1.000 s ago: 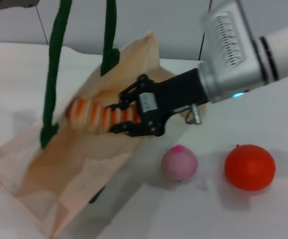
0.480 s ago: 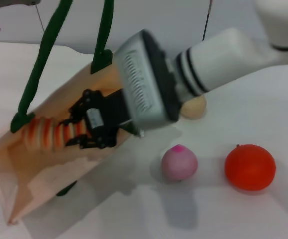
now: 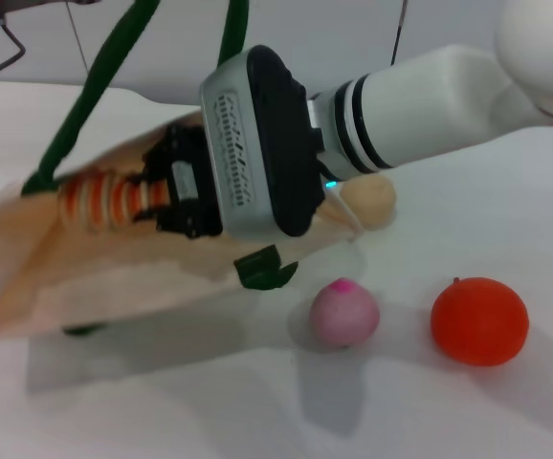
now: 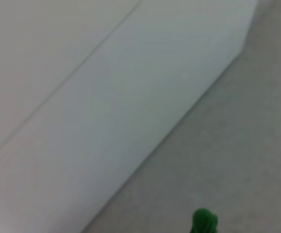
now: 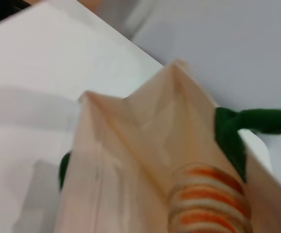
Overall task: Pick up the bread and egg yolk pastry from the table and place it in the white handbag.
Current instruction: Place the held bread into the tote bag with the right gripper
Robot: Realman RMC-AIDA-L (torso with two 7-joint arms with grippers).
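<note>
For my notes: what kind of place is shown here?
Probably a lab test bench: a bare white table before a plain wall, toy-like food such as the bread, and a handbag as target.

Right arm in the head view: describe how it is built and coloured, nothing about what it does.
The right arm is a glossy white tube ending in black bands, then a grey, rounded wrist block with a black face and rows of ribbed slots. A small cyan light glows at its lower edge. The right gripper is black, with jointed linkage fingers.
</note>
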